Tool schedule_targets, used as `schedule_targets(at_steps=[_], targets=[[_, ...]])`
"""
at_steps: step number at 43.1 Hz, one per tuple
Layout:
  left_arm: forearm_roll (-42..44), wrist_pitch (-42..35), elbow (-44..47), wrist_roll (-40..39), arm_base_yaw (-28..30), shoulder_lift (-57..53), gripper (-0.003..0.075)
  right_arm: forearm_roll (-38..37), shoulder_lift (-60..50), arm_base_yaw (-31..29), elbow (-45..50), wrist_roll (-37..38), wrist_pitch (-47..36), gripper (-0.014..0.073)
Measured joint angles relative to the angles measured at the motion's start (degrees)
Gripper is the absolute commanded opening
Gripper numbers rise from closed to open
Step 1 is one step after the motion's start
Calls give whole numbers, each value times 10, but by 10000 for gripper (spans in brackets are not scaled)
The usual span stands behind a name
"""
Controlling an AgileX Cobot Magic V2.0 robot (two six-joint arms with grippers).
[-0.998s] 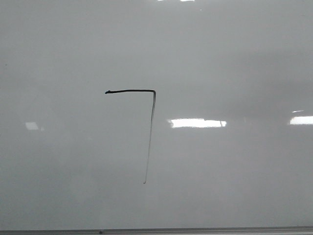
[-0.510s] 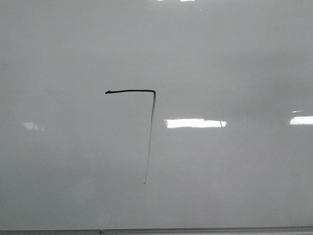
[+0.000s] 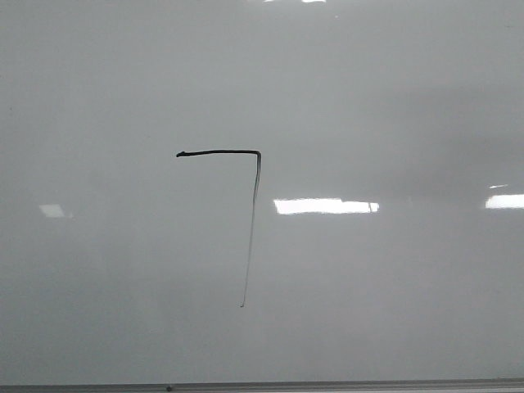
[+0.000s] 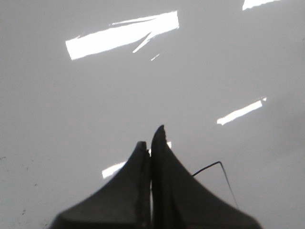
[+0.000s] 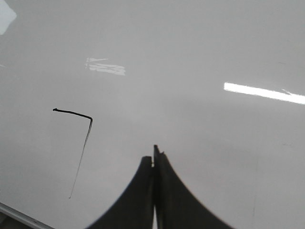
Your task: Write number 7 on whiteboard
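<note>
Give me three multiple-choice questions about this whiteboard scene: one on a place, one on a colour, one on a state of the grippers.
1. Where does the thin downstroke of the number 7 join its top stroke?
A. at the right end
B. at the left end
C. in the middle

2. What colour is the figure on the whiteboard?
A. red
B. black
C. blue

3. How do the fingers of the left gripper and right gripper stand?
A. both wide open
B. one open
C. both closed, empty

Answers: 1 A, the corner is at the right. 2 B, the ink is dark black. 3 C, the fingers meet with nothing between.
</note>
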Motion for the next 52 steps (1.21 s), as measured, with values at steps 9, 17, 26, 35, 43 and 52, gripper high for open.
schedule_targets(at_steps=[9, 17, 26, 35, 43, 52], targets=[[-29, -2, 0, 0, 0, -6, -20, 0, 0, 0, 0, 0, 0, -69], [-31, -3, 0, 0, 0, -6, -20, 0, 0, 0, 0, 0, 1, -69], [-33, -11, 0, 0, 0, -6, -20, 0, 0, 0, 0, 0, 1, -69], [167, -37, 6, -221, 0, -8, -20, 0, 0, 0, 0, 0, 2, -69], [432, -61, 46, -502, 0, -10, -21, 0, 0, 0, 0, 0, 3, -69], [493, -154, 140, -545, 0, -19, -20, 0, 0, 0, 0, 0, 4, -69]])
